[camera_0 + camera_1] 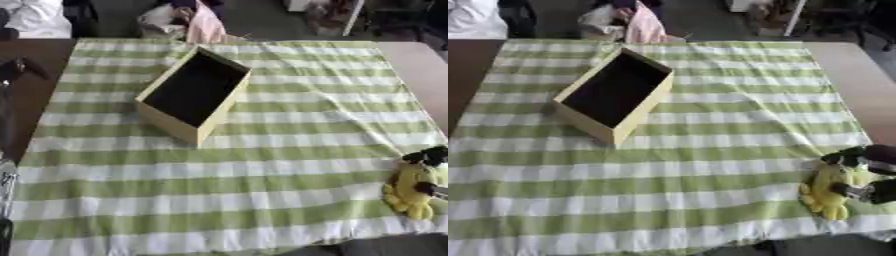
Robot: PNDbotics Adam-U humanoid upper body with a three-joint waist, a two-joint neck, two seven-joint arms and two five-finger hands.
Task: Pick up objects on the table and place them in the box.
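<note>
Yellow plush is seen at the near right edge of the table [868, 75], where a soft toy [826, 192] lies on the green-and-white striped cloth [675, 170]. The right hand [866, 172] is set over the toy from the right, dark fingers curled about its upper part, presumably so it can be lifted. The box [614, 131] is stood open-topped and askew toward the far left of the cloth, well apart from the toy, its dark interior apparently empty. The left hand is partly seen at the left edge.
</note>
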